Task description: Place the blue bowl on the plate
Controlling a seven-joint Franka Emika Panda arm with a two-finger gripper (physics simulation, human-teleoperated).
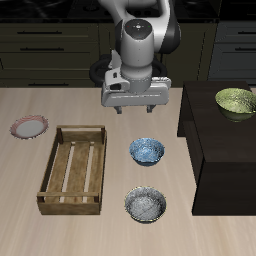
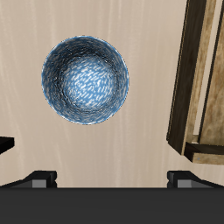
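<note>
Blue bowl [image 1: 147, 151] upright on the desk [image 1: 30, 220], just beside the wooden tray [image 1: 73, 170], with the grey-white bowl [image 1: 146, 205] nearer the front edge. Gripper [image 1: 137, 108] hovering above and slightly behind the blue bowl, fingers [image 2: 38, 180] apart, holding nothing. Plate [image 1: 29, 127] well apart beyond the tray. Green bowl [image 1: 237, 101] up on the dark cabinet [image 1: 215, 150].

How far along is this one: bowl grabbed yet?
Nothing is done yet. The blue bowl sits on the table beside the wooden tray, ungrasped. The gripper hovers open above it. Left: descend, grasp, and carry it past the tray to the plate.
</note>
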